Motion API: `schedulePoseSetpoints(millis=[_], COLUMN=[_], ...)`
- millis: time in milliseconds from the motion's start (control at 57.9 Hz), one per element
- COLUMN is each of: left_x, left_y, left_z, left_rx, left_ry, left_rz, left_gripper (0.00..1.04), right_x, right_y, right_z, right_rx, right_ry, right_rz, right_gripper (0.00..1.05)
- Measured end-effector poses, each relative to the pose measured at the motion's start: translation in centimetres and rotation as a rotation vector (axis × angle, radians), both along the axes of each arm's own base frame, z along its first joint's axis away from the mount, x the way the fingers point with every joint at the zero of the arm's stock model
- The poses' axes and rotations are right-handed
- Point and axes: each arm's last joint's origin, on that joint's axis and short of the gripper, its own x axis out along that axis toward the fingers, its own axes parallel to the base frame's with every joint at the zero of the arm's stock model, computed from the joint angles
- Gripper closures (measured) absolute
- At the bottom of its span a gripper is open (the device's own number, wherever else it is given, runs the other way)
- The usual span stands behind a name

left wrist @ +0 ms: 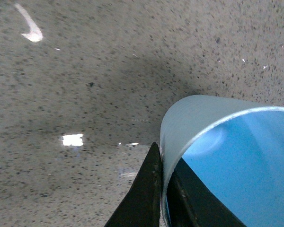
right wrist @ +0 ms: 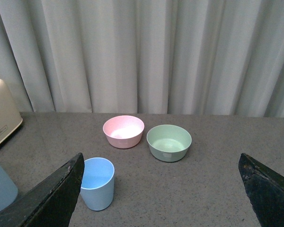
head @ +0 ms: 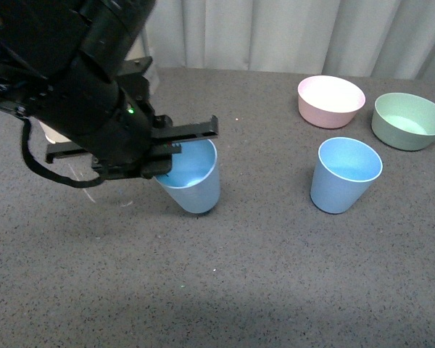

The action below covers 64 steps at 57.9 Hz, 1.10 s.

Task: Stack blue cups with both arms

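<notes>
Front view gives you the left blue cup (head: pixel 192 181) tilted, mouth leaning toward the left arm (head: pixel 87 80), low over the table (head: pixel 261 275). Its base may be resting on the surface or just clear of it, and you cannot settle that from this angle. The left gripper (head: pixel 175 148) pinches the cup by its rim. In the left wrist view you see that cup (left wrist: pixel 199 118) with its wall caught between the two black jaws of the left gripper (left wrist: pixel 164 189), one outside and one inside the mouth.

The second blue cup (head: pixel 345 174) stands upright on the table well to the right, untouched. The right wrist view shows you the same cup (right wrist: pixel 97 183) ahead of the right gripper (right wrist: pixel 161 179), whose jaws are spread wide and hold nothing. The held cup (right wrist: pixel 1 187) peeks in at the picture's edge.

Beyond the upright cup sit the pink bowl (head: pixel 330 100) and the green bowl (head: pixel 409 120), close together but apart. A cream appliance (right wrist: pixel 2 120) stands at the table's far side, and a pale curtain (head: pixel 290 32) hangs behind everything
</notes>
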Motion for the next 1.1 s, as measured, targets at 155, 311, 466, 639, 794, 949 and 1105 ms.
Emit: schedulePoseSetpoints(millis=[155,311,466,639,794,949,1105], left_x=[0.6,1.4,1.7,1.7,1.5,1.5,1.5], left_y=[-1.9,-2.9,-3.8,-4.1,-4.3,-4.3,-4.0], left_z=[-0.9,-0.6,-0.7,-0.7,-0.7,-0.4,2.1], left_rx=[0.016,0.016,0.027,0.032,0.026,0.017,0.003], left_ry=[0.028,0.017,0.021,0.026,0.042,0.038,-0.022], left_rz=[0.002,-0.004,-0.015,-0.024,-0.034,-0.033,-0.006], left_gripper=[1.01,1.01,1.01,1.01,0.87,0.66,0.35], right_x=[0.0,0.0,0.0,0.0,0.0,0.0,0.0], right_y=[0.0,0.0,0.0,0.0,0.0,0.0,0.0], right_z=[0.0,0.0,0.0,0.0,0.0,0.0,0.0], right_rx=[0.0,0.0,0.0,0.0,0.0,0.0,0.0], right_ry=[0.0,0.0,0.0,0.0,0.0,0.0,0.0], right_rz=[0.0,0.0,0.0,0.0,0.0,0.0,0.0], right_gripper=[0.1,0.1,0.1,0.1,0.1,0.1,0.1])
